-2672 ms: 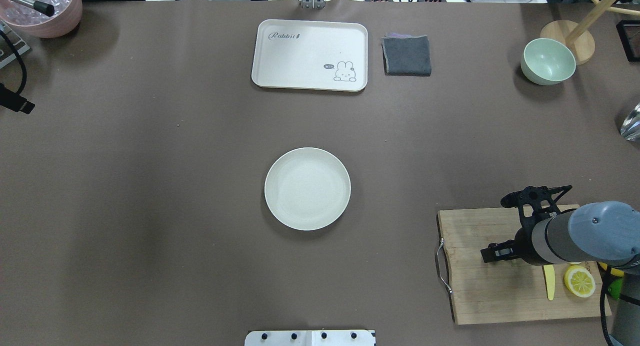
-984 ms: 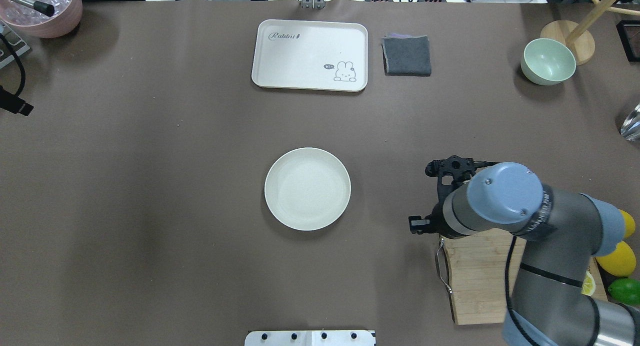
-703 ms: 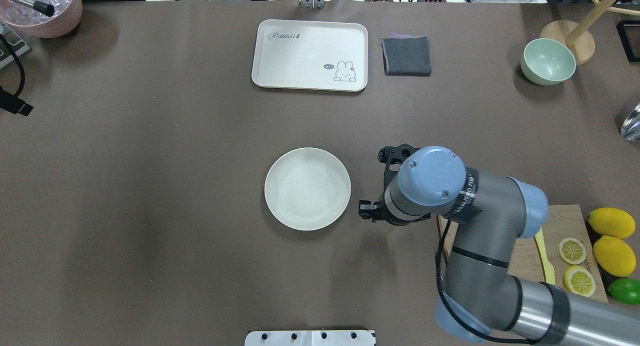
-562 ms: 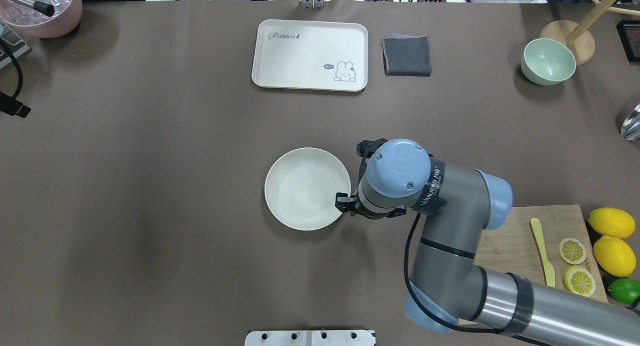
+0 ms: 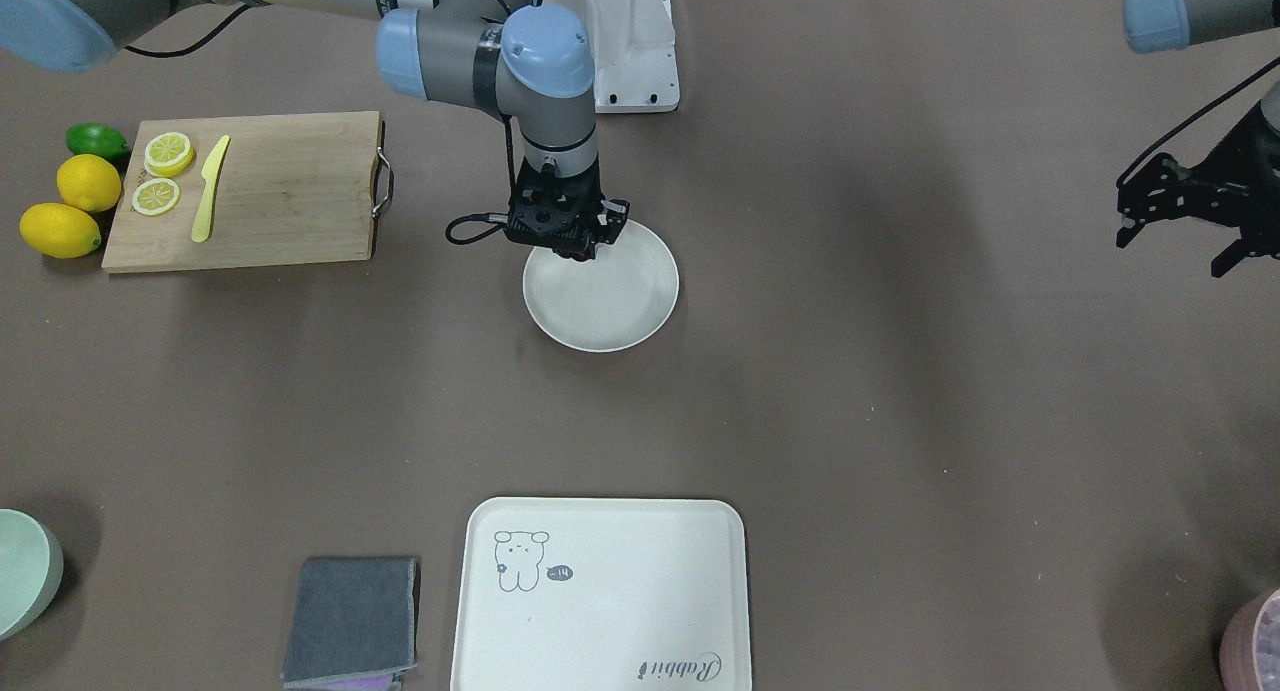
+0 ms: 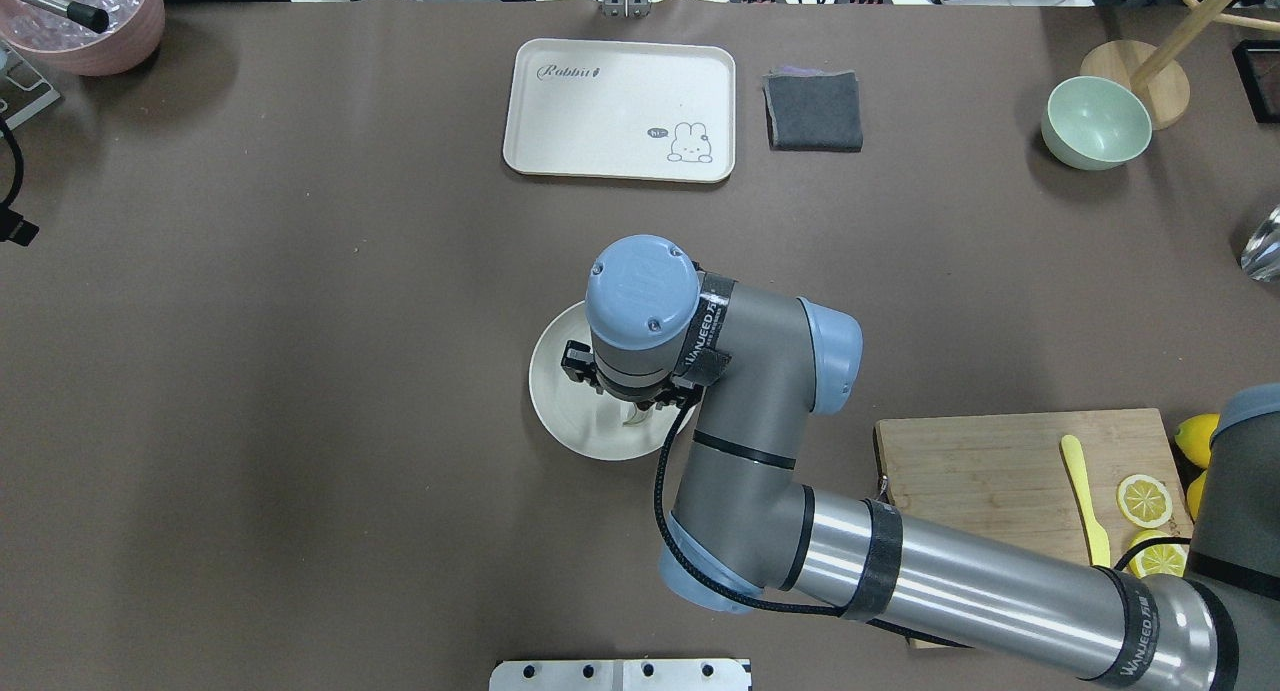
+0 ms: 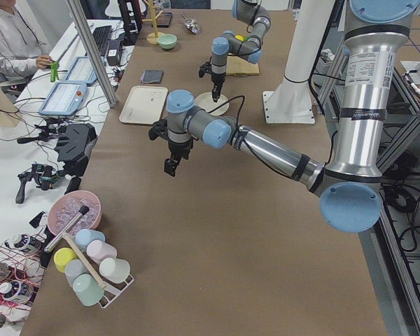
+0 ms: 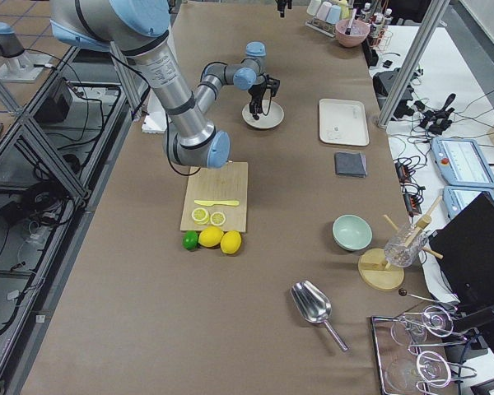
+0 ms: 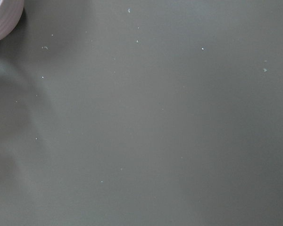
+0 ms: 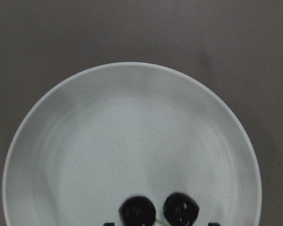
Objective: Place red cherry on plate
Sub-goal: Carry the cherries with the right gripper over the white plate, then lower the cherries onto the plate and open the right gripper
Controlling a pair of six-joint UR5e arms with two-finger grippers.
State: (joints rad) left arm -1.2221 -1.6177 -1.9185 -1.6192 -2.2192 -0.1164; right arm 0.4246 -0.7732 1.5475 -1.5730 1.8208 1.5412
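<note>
The cream-white plate (image 5: 612, 311) lies mid-table, partly covered by my right arm in the overhead view, where its left rim (image 6: 548, 396) shows. My right gripper (image 5: 574, 250) hangs over the plate's robot-side edge, opening to let go of the red cherry (image 5: 581, 257). In the right wrist view the two dark cherries (image 10: 158, 210) hang at the bottom edge over the plate (image 10: 132, 136); whether they touch it I cannot tell. My left gripper (image 5: 1176, 233) hovers open and empty far off at the table's side.
A wooden cutting board (image 6: 985, 461) with lemon slices (image 6: 1143, 500) and a yellow knife (image 6: 1082, 499) lies to the right. The rabbit tray (image 6: 620, 109), a grey cloth (image 6: 814, 111) and a mint bowl (image 6: 1096, 123) sit along the far edge. A pink bowl (image 6: 85, 21) is at the far left.
My right arm has swung left from the cutting board to above the plate. The left arm has drawn slightly further out of the overhead view.
</note>
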